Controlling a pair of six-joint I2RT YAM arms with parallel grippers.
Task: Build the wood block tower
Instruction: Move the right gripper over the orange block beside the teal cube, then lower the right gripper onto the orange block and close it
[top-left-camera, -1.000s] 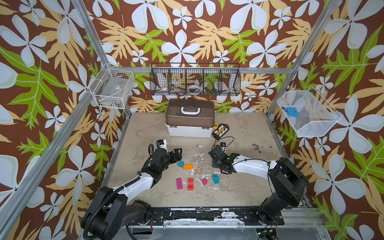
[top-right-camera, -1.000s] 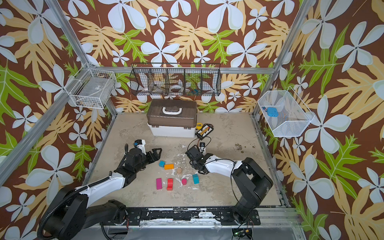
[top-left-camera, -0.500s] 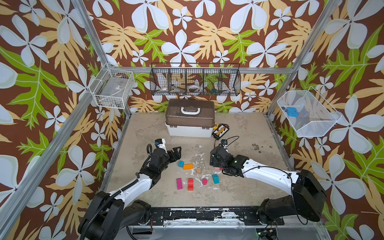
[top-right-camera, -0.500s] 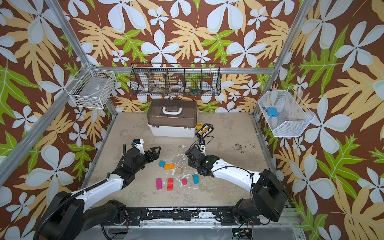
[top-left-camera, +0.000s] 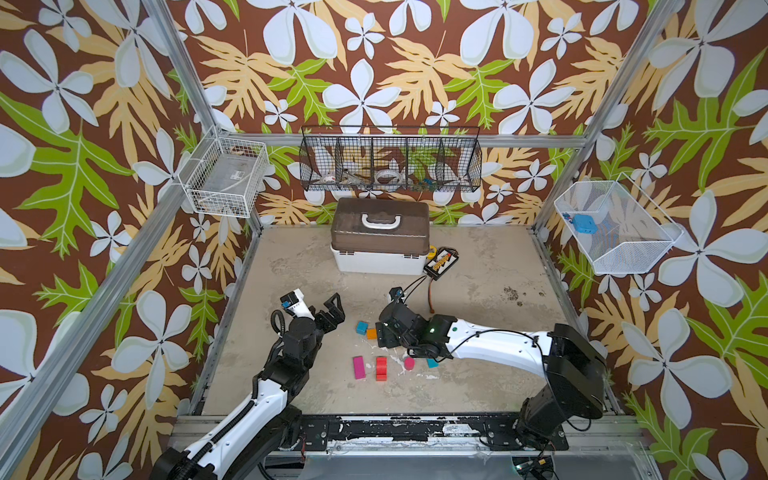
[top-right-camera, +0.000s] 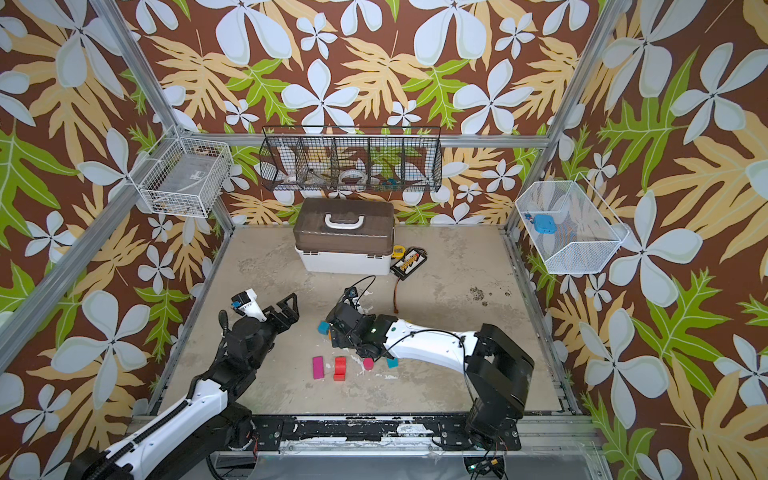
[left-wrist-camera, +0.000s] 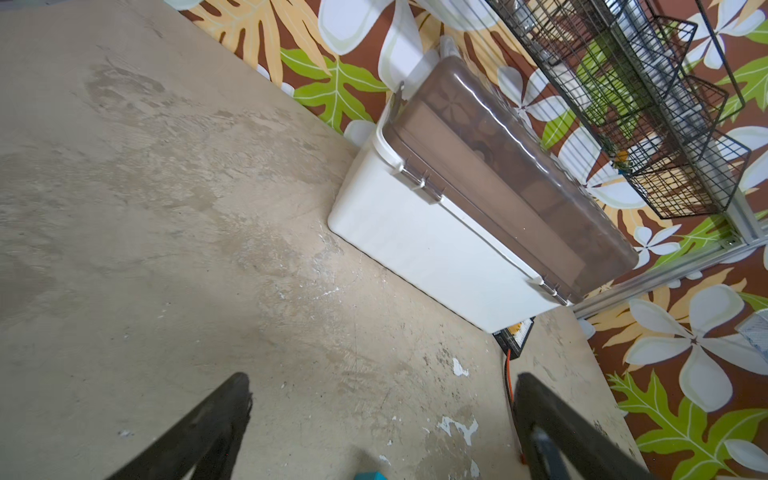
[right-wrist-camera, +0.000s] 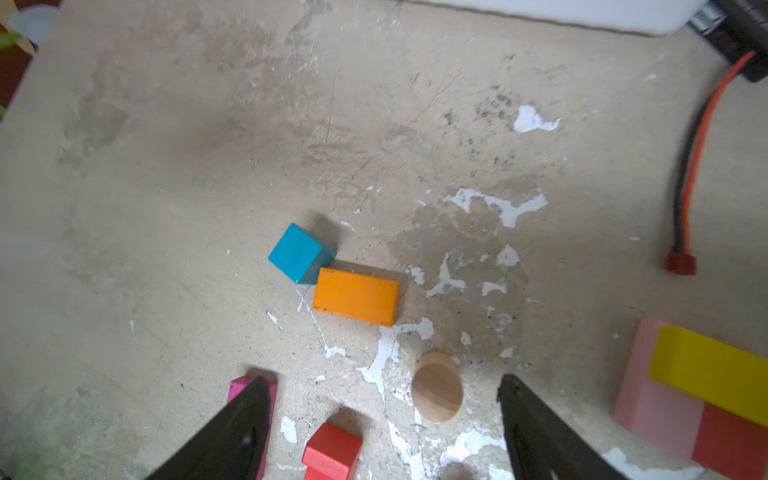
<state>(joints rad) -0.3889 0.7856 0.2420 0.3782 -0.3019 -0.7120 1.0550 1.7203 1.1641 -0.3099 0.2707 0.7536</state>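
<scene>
While others lie scattered, teal cube (right-wrist-camera: 297, 253) touches orange bar (right-wrist-camera: 356, 296).

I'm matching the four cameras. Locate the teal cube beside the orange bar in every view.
In a top view: teal cube mid-table, left of the orange bar.
In a top view: the cube in the same spot, the bar mostly hidden.
Left wrist: only a teal sliver cut off at the frame edge, probably it.
Right wrist: near the centre, corner at the bar.
Shared landmark: the white box with brown lid.
</scene>
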